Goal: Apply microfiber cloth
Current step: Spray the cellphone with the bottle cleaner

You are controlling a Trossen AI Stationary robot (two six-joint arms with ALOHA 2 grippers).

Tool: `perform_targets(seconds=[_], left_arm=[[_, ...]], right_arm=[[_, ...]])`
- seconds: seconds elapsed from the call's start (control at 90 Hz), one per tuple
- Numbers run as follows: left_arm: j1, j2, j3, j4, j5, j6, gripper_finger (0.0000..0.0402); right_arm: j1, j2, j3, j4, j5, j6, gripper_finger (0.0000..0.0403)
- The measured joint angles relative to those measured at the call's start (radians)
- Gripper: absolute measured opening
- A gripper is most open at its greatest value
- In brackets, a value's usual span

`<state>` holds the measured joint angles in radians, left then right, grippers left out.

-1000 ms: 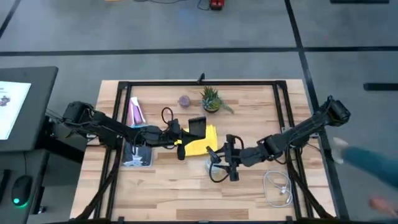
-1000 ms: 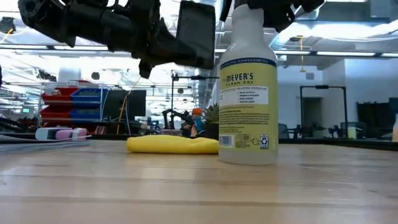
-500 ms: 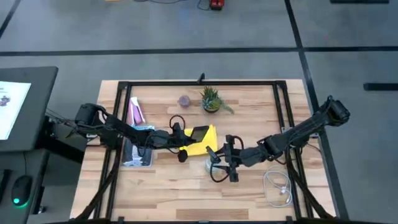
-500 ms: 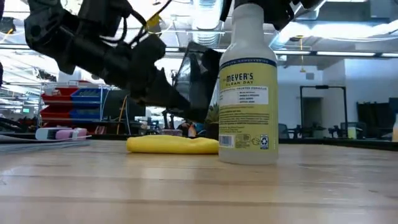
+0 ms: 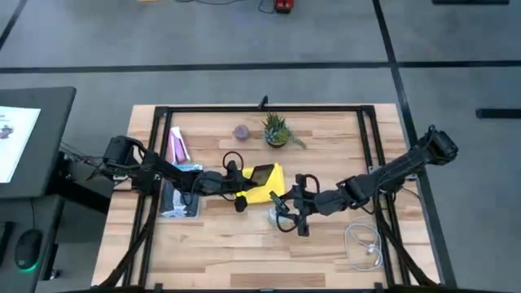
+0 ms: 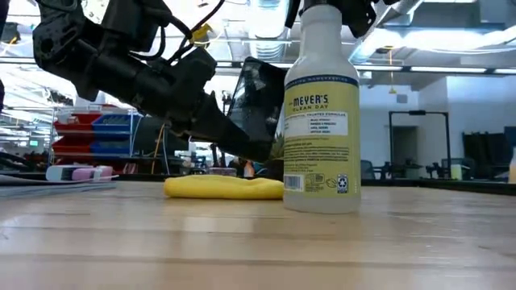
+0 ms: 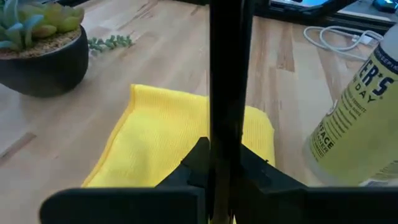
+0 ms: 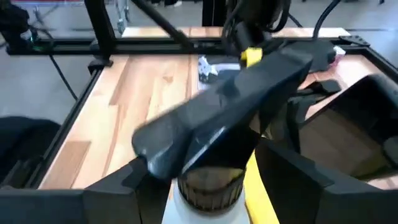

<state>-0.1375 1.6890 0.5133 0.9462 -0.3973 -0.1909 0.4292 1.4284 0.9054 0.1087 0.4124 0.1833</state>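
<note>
The left gripper (image 5: 247, 177) clamps a black smartphone (image 5: 260, 172) edge-on, tilted over the microfiber cloth (image 5: 264, 189) lying mid-table. The right gripper (image 5: 286, 210) is closed on the spray bottle (image 6: 322, 113), standing just beside the cloth on the wooden table (image 5: 326, 244). A potted succulent (image 5: 276, 129) sits behind. A second ago the phone was held higher, upright.

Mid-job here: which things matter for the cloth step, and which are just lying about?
In the job: bright yellow microfiber cloth; black smartphone in left claw; yellow spray bottle at right claw.
Lying about: potted succulent, pink tube, white cable, pale blue-and-white packet.
</note>
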Motion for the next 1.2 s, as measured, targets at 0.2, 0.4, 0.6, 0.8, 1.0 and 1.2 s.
perform_targets(seconds=[0.2, 0.4, 0.6, 0.8, 1.0, 1.2], left_arm=[[0.007, 0.000, 0.001, -0.024, 0.000, -0.021, 0.0009], [0.008, 0.000, 0.001, -0.046, -0.001, -0.055, 0.0009], [0.008, 0.000, 0.001, -0.071, 0.000, -0.091, 0.0009], [0.033, 0.000, 0.001, -0.133, 0.095, -0.213, 0.0009], [0.067, 0.000, 0.001, -0.141, 0.098, -0.208, 0.0009], [0.075, 0.000, 0.001, -0.142, 0.098, -0.175, 0.0009]], right_arm=[[0.001, 0.000, 0.000, -0.003, 0.006, -0.012, 0.0117], [0.026, -0.054, 0.001, -0.108, 0.044, -0.018, 0.0116], [0.073, -0.193, 0.051, -0.433, 0.190, 0.076, 0.0116], [0.102, -0.331, 0.053, -0.665, 0.316, 0.163, 0.0116], [0.120, -0.348, 0.053, -0.748, 0.380, 0.186, 0.0116], [0.118, -0.316, 0.053, -0.798, 0.379, 0.237, 0.0138]])
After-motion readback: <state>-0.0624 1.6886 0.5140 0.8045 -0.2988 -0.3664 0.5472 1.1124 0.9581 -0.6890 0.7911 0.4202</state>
